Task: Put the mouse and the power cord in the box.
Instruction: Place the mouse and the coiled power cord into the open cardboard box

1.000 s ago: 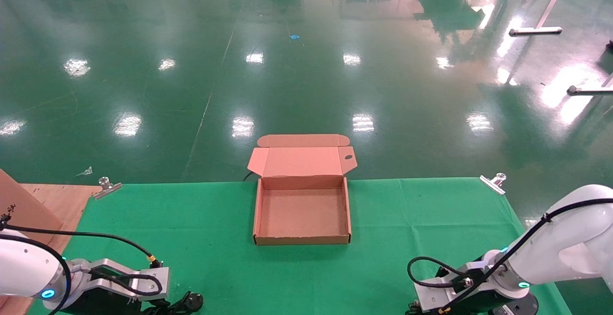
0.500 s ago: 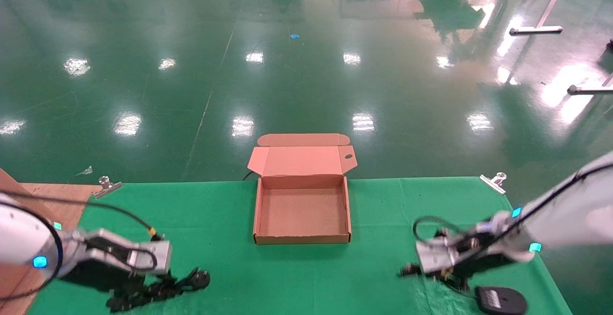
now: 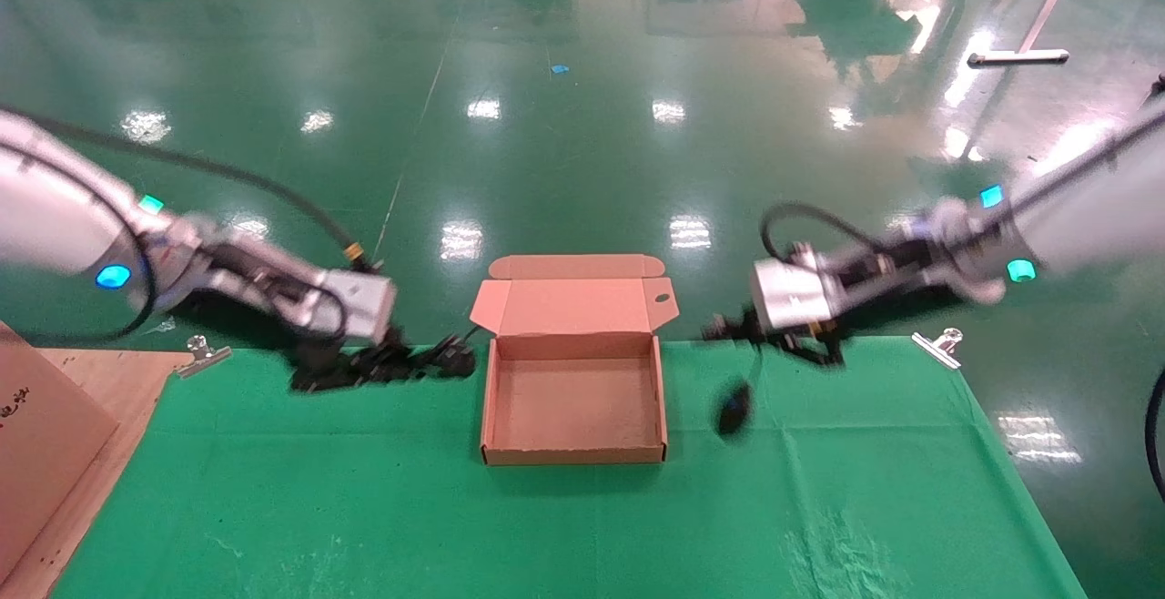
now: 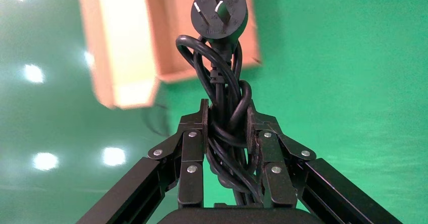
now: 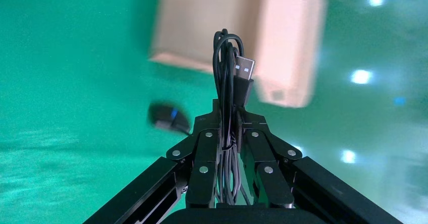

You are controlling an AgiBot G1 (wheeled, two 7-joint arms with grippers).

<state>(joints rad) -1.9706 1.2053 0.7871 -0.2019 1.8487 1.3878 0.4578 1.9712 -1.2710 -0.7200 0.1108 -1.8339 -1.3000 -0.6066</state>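
Both loads have just been lifted beside the box (image 3: 573,403): the power cord (image 4: 222,93) is clamped in the left pincer (image 4: 227,133) at its left, the mouse (image 3: 733,415) is dangled by its cable from the closed right pincer (image 5: 229,128) at its right; dropping in seems next.

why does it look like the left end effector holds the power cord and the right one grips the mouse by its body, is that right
Not quite. The right end effector is shut on the mouse's cable, and the mouse dangles below it, as the right wrist view shows. The left end effector does hold the power cord.

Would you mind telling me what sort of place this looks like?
Probably an industrial hall or robot lab: a glossy green floor reflecting ceiling lights, a green cloth clipped on with a metal clip.
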